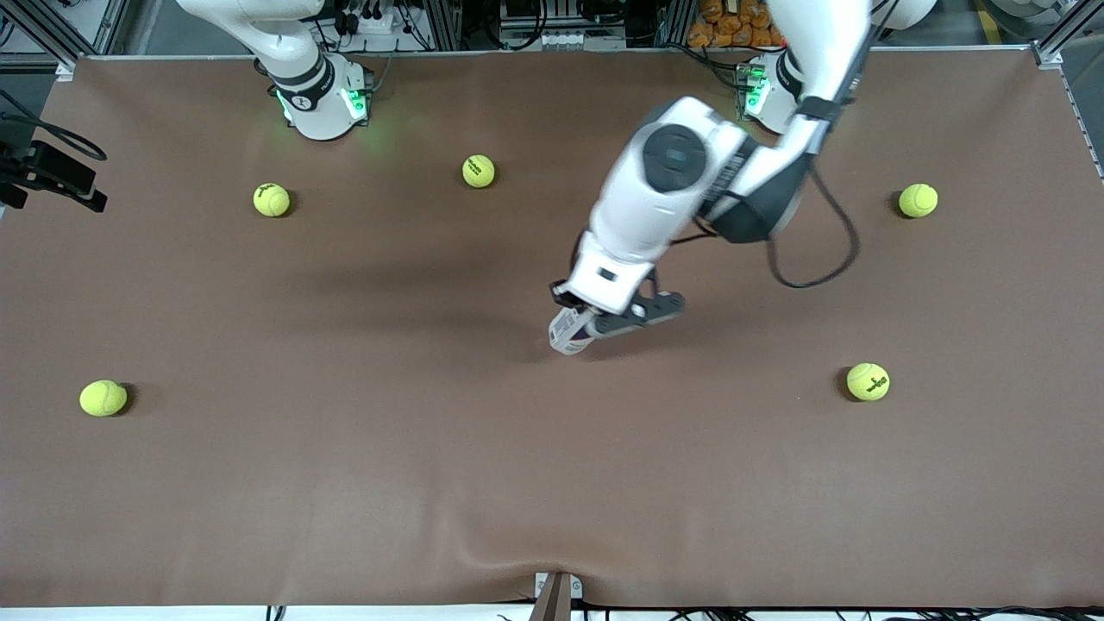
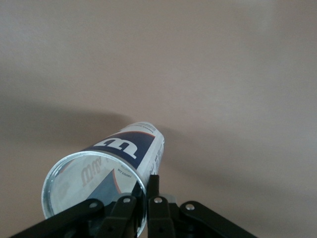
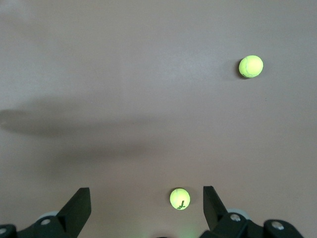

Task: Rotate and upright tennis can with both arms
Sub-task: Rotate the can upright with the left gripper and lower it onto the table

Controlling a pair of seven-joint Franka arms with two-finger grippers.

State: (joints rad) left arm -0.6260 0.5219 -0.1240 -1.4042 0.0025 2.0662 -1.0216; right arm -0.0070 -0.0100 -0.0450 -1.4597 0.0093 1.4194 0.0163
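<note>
The tennis can (image 1: 569, 332), clear with a navy-and-white label and a silvery rim, is near the table's middle, mostly hidden under my left hand. In the left wrist view the tennis can (image 2: 124, 153) points away from the camera, open rim toward it. My left gripper (image 1: 604, 323) is shut on the rim, one finger (image 2: 130, 201) inside the mouth and one outside (image 2: 154, 186). My right gripper (image 3: 145, 190) is open and empty, high over the table. It is at the far left edge of the front view, where the right arm's base (image 1: 319, 95) also shows.
Several yellow-green tennis balls lie on the brown table (image 1: 345, 483): one (image 1: 479, 171) near the bases, one (image 1: 272, 199) and one (image 1: 103, 398) toward the right arm's end, one (image 1: 918, 200) and one (image 1: 868, 381) toward the left arm's end. Two balls show below the right gripper (image 3: 180, 199), (image 3: 250, 66).
</note>
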